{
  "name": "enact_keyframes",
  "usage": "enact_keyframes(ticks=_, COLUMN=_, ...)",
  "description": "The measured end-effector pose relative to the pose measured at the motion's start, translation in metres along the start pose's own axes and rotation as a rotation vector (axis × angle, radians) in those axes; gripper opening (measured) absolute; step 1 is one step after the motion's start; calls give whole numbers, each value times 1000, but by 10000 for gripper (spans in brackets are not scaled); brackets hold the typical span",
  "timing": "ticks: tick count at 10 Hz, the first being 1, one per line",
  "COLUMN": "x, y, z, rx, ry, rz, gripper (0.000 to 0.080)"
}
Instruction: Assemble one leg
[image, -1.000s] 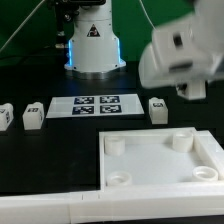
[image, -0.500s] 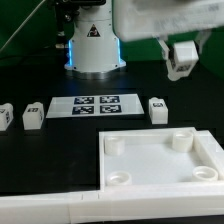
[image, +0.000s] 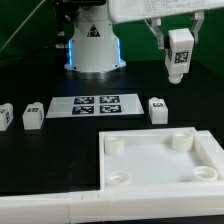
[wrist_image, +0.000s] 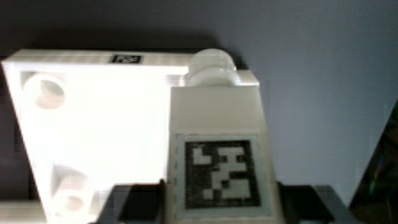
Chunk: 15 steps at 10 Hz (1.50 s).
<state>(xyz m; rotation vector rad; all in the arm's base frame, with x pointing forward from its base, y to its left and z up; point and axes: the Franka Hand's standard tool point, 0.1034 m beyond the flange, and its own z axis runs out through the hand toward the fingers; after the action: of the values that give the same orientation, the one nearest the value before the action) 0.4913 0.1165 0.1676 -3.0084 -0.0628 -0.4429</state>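
My gripper (image: 179, 40) is high at the exterior view's upper right, shut on a white leg (image: 179, 56) with a black-and-white tag on its side; the leg hangs upright well above the table. In the wrist view the held leg (wrist_image: 219, 140) fills the middle, its narrower round peg end pointing away over the white tray (wrist_image: 98, 110) below. The black fingers (wrist_image: 143, 200) press on both its sides. The large white square tray (image: 160, 160) with round corner sockets lies at the front right. Another leg (image: 157, 109) lies on the table just behind the tray.
The marker board (image: 94, 104) lies flat mid-table. Two more legs (image: 32, 114) (image: 5, 116) lie at the exterior view's left. The robot base (image: 95, 45) stands behind the marker board. A white rail (image: 50, 205) runs along the front edge.
The gripper with the leg has swung from a tilted, blurred pose at the right to an upright hold. The leg now hangs vertically with its tag showing.
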Motion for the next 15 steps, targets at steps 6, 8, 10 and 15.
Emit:
enact_keyframes(ticks=6, x=51, y=13, z=9, rx=-10, ry=261, rz=-88, gripper=293)
enact_keyframes(ticks=8, x=85, y=7, z=16, rx=-12, ry=277, rz=-94, gripper=294)
enact_keyframes(ticks=10, x=88, y=7, z=19, rx=-13, ry=273, rz=-94, gripper=293)
enact_keyframes(ticks=15, x=87, y=10, z=29, rx=-17, ry=265, rz=-97, gripper=293)
